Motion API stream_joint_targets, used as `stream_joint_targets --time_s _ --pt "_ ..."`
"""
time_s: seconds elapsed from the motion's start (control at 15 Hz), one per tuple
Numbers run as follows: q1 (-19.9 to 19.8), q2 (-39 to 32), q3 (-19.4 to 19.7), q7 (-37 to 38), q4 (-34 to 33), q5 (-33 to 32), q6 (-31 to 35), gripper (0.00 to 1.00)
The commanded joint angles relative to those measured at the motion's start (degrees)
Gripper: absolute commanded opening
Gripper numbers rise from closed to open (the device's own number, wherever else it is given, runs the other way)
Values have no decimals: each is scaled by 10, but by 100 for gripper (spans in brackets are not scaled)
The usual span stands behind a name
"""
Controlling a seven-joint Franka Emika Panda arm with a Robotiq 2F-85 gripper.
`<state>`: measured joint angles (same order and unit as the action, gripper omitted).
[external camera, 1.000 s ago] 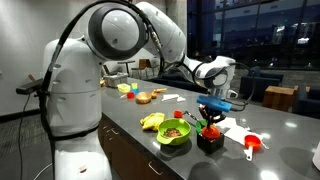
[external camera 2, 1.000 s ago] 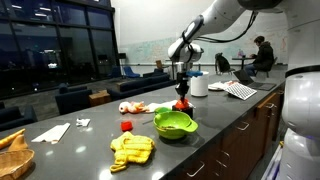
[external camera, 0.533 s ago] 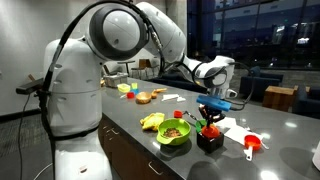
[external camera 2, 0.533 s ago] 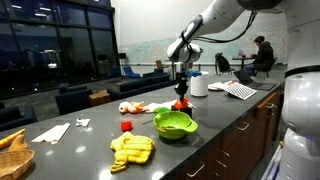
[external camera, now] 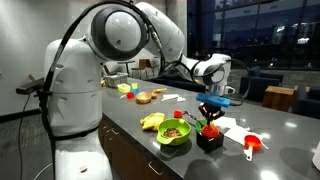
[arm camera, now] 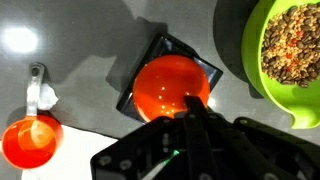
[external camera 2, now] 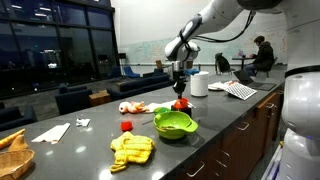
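Though pressed fully together and empty, jaws hanging just above the orange-red ball, seemingly clear of it, with no contact to be made out in the wrist view. Gripper aimed at the ball's crown. Ball seated on top of a black square block on the dark countertop, just beside the green bowl of mixed grains. Orange measuring scoop well apart on the opposite side, near a sheet of white paper.

By judgement, best done by staying plumb over the ball before any lowering. If lowering with tips closed, go slowly: a round, smooth thing on a small perch, likely to roll off under an off-centre push. Mind the bowl's rim, close on one side; no sideways drift toward it.

In both exterior views, wrist turned straight down over the block. Forearm sloping down from the elbow, raised high over the bulky white base, last link bent sharply downward. In an exterior view, downward-pointing gripper directly above the ball, arm entering from the upper corner.
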<state>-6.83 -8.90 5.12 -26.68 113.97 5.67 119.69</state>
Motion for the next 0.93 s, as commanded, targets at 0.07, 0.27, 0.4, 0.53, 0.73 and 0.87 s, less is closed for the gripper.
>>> stream_joint_targets --time_s 0.07,0.27,0.4,0.53,0.73,0.87 --pt "0 5 -7 3 -19 -25 -5 0" --pt "2 6 -8 11 -29 -42 -4 0" --pt "6 10 -8 29 -33 -65 -1 0" --pt "10 15 -8 48 -37 -88 2 0" --pt "15 21 -11 71 -42 -102 1 0" --pt "18 27 -12 79 -43 -104 2 0"
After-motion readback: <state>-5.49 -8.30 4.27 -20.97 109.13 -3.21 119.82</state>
